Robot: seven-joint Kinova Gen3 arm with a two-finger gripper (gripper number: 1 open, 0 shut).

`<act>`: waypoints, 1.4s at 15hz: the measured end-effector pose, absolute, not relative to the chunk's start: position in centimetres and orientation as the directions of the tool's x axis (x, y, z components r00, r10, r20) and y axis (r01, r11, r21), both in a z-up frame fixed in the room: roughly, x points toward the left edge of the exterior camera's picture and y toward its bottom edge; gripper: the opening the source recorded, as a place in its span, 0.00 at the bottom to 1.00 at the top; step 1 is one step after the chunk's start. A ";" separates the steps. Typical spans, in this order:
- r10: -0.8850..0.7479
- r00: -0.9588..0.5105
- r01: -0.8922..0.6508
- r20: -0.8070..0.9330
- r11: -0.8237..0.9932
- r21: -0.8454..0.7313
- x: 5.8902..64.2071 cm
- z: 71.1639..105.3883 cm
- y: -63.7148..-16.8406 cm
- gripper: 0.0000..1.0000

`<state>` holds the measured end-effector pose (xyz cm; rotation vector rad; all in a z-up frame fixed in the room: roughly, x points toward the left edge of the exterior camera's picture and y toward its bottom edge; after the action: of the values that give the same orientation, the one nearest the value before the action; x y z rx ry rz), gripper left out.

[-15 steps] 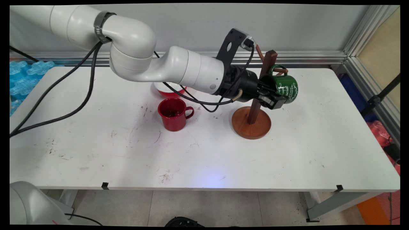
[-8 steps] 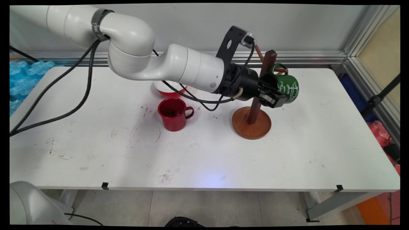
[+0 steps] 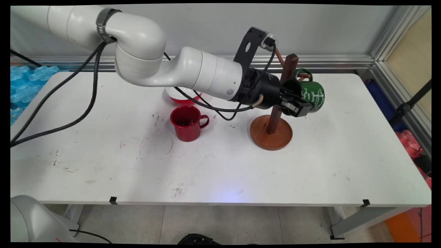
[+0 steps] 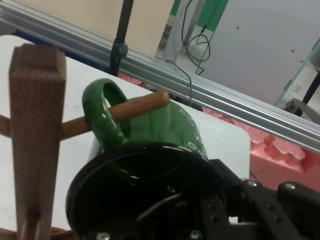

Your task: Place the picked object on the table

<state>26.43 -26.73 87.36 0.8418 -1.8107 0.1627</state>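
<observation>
— The mug (image 3: 311,96) by the gripper (image 3: 297,104)?
— Green, white lettering, black inside.
— The rack (image 3: 272,126)?
— Brown wood.
— The left mug (image 3: 186,122)?
— Red; the far bowl (image 3: 182,96) is red and white.

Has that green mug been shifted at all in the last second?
Yes. The green mug slid rightward, outward from the wooden stand's post.

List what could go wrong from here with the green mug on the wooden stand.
1. The green mug's handle is looped over a peg of the mug stand; pulling sideways could tip the stand.
2. The gripper holds the mug by its rim only; it might slip.
3. If the stand topples toward the arm, it could reach the red mug.
</observation>
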 end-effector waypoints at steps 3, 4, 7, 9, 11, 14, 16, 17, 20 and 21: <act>-0.468 -0.167 -0.608 0.868 0.742 0.283 26.3 87.5 -26.5 0.00; -0.469 -0.167 -0.607 0.867 0.742 0.285 26.2 87.5 -26.4 0.00; -0.472 -0.165 -0.603 0.866 0.743 0.290 26.0 87.6 -26.1 0.00; -0.473 -0.163 -0.599 0.866 0.744 0.294 25.8 87.7 -26.0 0.00; -0.475 -0.161 -0.596 0.865 0.745 0.299 25.6 87.8 -25.8 0.00; -0.478 -0.158 -0.591 0.864 0.746 0.305 25.4 87.9 -25.5 0.00; -0.481 -0.156 -0.588 0.863 0.747 0.310 25.2 87.9 -25.4 0.00; -0.482 -0.155 -0.586 0.863 0.748 0.312 25.1 88.0 -25.3 0.00; -0.484 -0.152 -0.581 0.862 0.749 0.318 24.8 88.1 -25.0 0.00; -0.485 -0.151 -0.580 0.861 0.749 0.320 24.7 88.1 -25.0 0.00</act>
<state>24.74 -24.96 88.12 0.8323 -1.7939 0.1023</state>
